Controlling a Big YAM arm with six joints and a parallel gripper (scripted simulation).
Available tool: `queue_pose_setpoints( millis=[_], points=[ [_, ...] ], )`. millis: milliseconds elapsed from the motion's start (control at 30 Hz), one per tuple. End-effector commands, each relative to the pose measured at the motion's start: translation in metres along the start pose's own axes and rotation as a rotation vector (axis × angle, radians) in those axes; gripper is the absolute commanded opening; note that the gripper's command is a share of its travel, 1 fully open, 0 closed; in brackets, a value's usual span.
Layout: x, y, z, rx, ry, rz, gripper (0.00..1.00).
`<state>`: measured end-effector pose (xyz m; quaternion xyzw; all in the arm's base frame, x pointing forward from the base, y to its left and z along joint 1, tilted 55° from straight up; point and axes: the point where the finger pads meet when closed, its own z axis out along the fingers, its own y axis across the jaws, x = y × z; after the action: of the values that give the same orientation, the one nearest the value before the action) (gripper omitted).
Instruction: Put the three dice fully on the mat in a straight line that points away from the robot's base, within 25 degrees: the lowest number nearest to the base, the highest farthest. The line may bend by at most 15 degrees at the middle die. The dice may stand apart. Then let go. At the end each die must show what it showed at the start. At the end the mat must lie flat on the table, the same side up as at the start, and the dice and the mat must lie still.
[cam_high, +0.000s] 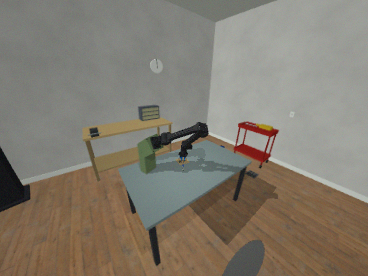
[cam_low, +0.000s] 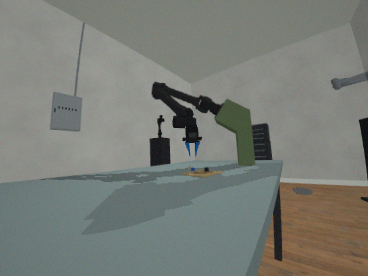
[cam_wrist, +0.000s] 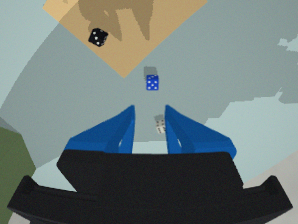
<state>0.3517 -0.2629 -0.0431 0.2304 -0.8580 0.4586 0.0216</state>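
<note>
In the wrist view a tan square mat (cam_wrist: 127, 3) lies on the grey table, one corner pointing toward me. A black die (cam_wrist: 97, 36) sits on the mat near its left edge. A blue die (cam_wrist: 152, 82) lies on the table just off the mat's near corner. A pale grey die (cam_wrist: 160, 124) lies on the table, seen in the gap between my blue fingers. My gripper (cam_wrist: 149, 110) (cam_low: 192, 150) hangs above the table, fingers narrowed but apart, with nothing between them. The mat shows in the exterior view as a thin tan strip (cam_low: 202, 173).
The arm's green base block (cam_high: 146, 155) stands at the table's back left, also visible in the wrist view's lower left (cam_wrist: 9, 156). A wooden shelf table (cam_high: 127, 127) and a red cart (cam_high: 256, 140) stand away from the table.
</note>
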Motion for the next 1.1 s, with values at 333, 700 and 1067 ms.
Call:
queue_pose_setpoints(
  millis=[333,700,1067],
  points=[
    [0.002,-0.003,0.017,0.002,0.003,0.005,0.3],
    [0.003,-0.003,0.033,0.002,0.003,0.004,0.3],
    [0.003,-0.003,0.046,0.002,0.003,0.004,0.3]
  ],
)
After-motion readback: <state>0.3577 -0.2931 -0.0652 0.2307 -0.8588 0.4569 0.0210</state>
